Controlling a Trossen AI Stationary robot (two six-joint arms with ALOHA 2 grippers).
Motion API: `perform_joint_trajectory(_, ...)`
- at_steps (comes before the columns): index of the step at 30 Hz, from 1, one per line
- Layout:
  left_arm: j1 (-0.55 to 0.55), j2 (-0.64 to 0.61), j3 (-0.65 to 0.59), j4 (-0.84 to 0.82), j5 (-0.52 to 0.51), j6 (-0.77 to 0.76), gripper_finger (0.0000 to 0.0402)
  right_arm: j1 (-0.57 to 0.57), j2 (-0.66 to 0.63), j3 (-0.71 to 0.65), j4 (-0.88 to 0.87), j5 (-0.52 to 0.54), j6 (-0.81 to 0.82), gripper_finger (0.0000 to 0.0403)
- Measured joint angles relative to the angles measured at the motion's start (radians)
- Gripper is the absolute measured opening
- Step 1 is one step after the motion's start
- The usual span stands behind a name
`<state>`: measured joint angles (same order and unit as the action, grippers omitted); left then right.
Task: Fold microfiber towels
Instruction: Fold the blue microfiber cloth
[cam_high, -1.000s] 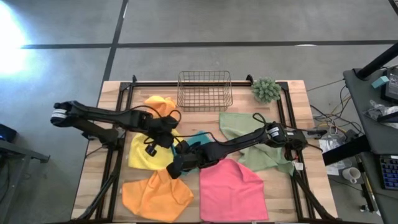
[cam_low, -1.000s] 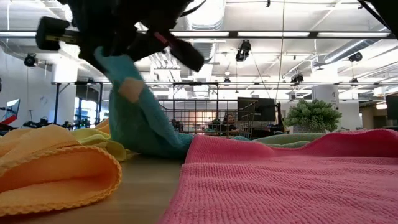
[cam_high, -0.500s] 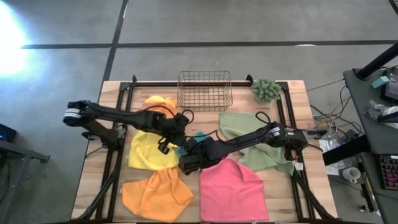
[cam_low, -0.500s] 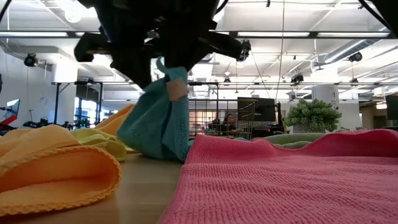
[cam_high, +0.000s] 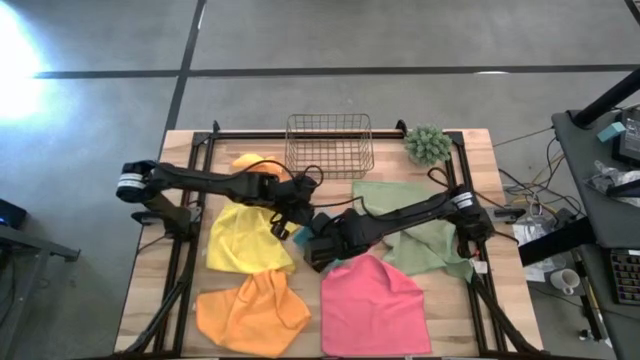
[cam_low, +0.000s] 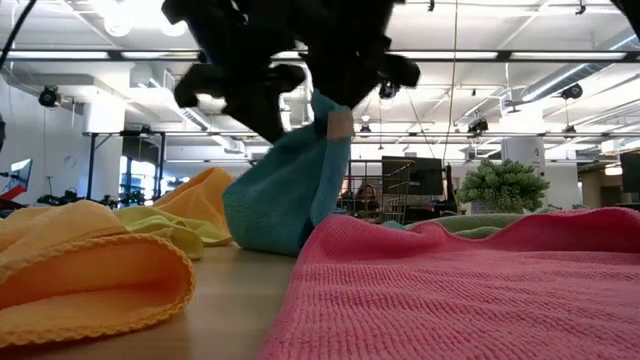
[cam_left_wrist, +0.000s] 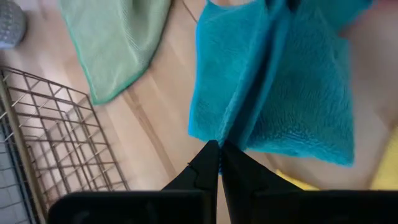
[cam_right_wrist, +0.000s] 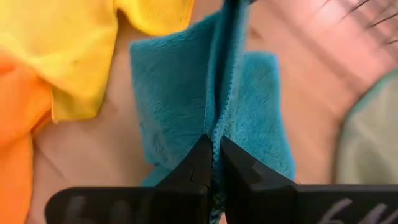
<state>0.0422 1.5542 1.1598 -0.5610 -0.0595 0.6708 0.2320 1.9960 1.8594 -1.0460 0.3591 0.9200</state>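
Note:
A teal microfiber towel hangs bunched between my two grippers near the table's middle, its lower end on the wood. My left gripper and right gripper are both shut on it, close together. Around them lie a yellow towel, an orange towel at the near edge, another orange towel by the basket, a pink towel and an olive green towel, all flat or rumpled on the table. My left gripper pinches a gathered edge of the teal towel between its two fingers, slanting down from the table's left. The cloth fans out in folds from the fingertips and hangs below them. My right gripper pinches another gathered part of the teal towel between its two fingers, slanting down from the table's right. The towel hangs slack, and its lower end rests on the table.
A wire basket stands at the far edge, a small green spiky plant to its right. Black rails run along both table sides. Bare wood shows between the near orange towel and the pink one.
Both grippers have moved toward the table's right edge, still shut on the teal towel. The towel has been dragged along with them off the yellow towel, its top raised and its lower end trailing on the table.

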Motion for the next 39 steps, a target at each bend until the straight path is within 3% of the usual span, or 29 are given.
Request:
perform_joint_trajectory(11,0.037,0.114,0.041,0.012,0.007,-0.003,0.0,-0.041,-0.228,-0.5,0.441,-0.051,-0.006,0.0008)
perform_joint_trajectory(18,0.058,0.133,0.044,0.072,0.0,-0.01,0.0,-0.097,-0.297,-0.704,0.663,-0.129,-0.072,0.0008)
perform_joint_trajectory(23,0.069,0.134,0.042,0.1,-0.002,-0.01,0.0,-0.13,-0.308,-0.775,0.774,-0.181,-0.128,0.0008)
perform_joint_trajectory(28,0.073,0.134,0.04,0.102,-0.025,-0.01,0.0009,-0.151,-0.315,-0.802,0.779,-0.195,-0.166,0.0019)
perform_joint_trajectory(35,0.073,0.133,0.04,0.107,-0.083,-0.016,0.0071,-0.184,-0.339,-0.807,0.784,-0.213,-0.216,0.0078)
perform_joint_trajectory(39,0.071,0.132,0.041,0.077,-0.083,-0.11,0.0105,-0.191,-0.352,-0.799,0.786,-0.213,-0.257,0.0114)
